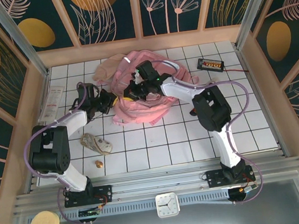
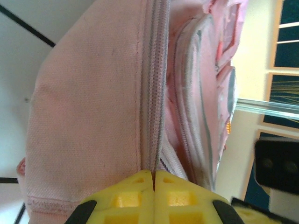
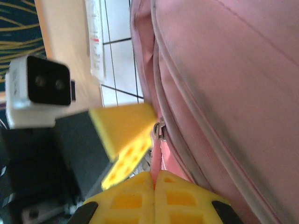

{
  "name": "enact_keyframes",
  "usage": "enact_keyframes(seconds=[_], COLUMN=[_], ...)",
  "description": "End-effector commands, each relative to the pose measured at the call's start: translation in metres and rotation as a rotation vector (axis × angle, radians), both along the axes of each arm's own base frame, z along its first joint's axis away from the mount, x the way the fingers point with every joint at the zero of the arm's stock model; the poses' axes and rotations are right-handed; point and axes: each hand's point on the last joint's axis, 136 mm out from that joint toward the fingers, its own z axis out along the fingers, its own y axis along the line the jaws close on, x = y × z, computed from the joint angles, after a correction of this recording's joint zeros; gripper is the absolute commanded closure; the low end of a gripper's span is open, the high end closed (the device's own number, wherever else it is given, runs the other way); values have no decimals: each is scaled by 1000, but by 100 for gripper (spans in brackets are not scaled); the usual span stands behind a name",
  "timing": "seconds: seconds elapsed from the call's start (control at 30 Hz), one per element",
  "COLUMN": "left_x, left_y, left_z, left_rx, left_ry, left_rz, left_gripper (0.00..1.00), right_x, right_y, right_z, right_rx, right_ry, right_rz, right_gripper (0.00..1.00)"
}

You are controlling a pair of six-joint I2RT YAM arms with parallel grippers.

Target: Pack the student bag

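- Two grippers meet on the student bag [image 1: 138, 107], crumpled beneath and ahead of them; contents hidden.
- Left gripper [image 2: 154, 179]: fingers pressed together at the zip [image 2: 152, 93], which runs shut straight ahead; any fabric caught, cannot tell.
- Right gripper [image 3: 154, 179] pinches a pink strip below the zip pull [image 3: 161, 131].
- From above, the bag's length runs left to right in front of the bases.

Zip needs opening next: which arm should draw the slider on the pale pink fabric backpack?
Right, probably. The right gripper, shut, sits just beside the small metal zip pull; the left gripper, shut at the zip seam of the pale pink backpack, looks better as an anchor.
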Motion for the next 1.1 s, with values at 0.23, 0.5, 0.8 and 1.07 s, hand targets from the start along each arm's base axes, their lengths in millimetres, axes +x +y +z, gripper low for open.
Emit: enact_keyframes(seconds=[0.23,0.5,0.8,1.07], left_x=[-15,-30,-45,-44], left_y=[-22,-6,-8,-3], left_z=[51,53,57,38], left_rx=[-62,86,54,87], left_ry=[-121,-165,-201,-155], left_rz=[-61,-83,-108,-85], left_gripper=[98,53,1,1], right_x=[35,27,39,36], right_y=[29,4,-11,-22], right_z=[31,68,114,141], right_rx=[89,102,182,205], right_ry=[-70,-155,-229,-253], right_rz=[-84,-103,-154,-135], right_gripper=[100,100,100,100])
